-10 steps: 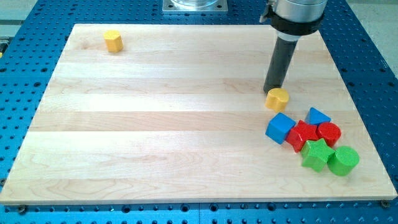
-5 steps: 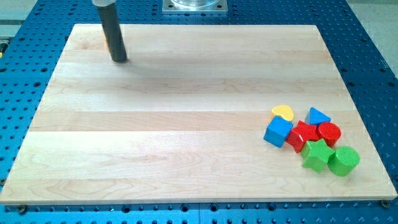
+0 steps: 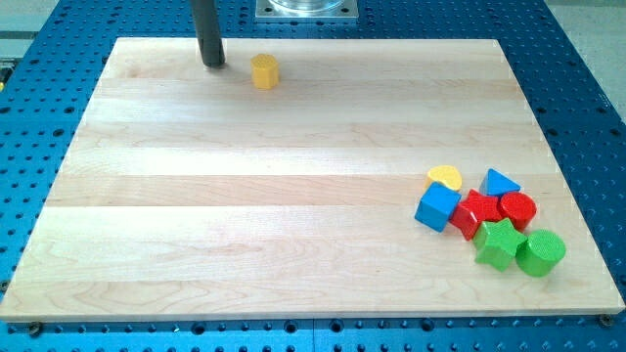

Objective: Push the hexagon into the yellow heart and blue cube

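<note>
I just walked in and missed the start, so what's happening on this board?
A robot arm is pushing blocks with a dark rod. My tip sits near the view's top, just left of the yellow hexagon, with a small gap between them. The yellow heart and blue cube sit far off at the lower right, clustered with red, green and blue blocks. The hexagon still has most of the board to cross.

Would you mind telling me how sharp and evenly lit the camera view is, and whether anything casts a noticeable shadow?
In the camera view, lighting is soft and even, with no strong glare on the wooden board; my tip and the yellow hexagon to its right look sharp, without motion blur; shadows are faint, only thin dark edges beneath the blue cube and yellow heart.
</note>
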`<state>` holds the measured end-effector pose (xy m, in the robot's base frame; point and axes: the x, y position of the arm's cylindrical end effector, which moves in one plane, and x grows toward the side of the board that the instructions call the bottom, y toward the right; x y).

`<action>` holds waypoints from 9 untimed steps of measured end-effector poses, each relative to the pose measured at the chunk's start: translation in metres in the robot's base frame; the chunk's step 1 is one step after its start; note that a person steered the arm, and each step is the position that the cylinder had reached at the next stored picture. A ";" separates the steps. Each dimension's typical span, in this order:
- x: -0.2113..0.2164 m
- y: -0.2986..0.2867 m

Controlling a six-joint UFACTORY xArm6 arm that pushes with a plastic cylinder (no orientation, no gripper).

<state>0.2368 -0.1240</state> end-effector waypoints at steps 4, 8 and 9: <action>0.051 0.044; 0.228 0.201; 0.218 0.216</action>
<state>0.4547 0.0921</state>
